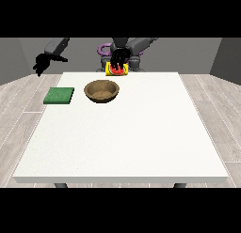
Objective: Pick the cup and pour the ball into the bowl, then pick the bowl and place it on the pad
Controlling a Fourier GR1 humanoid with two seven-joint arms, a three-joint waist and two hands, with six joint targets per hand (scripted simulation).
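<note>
Overhead, the hand at the view's right (119,57) was curled round a yellow cup (117,70), its red patch facing the camera, above the white table's (127,133) far edge. Just nearer sat a round brown bowl (101,91); beside it, a flat green square pad (59,96). The hand at the view's left (41,64) hung off the table; its fingers' state could not be told.
</note>
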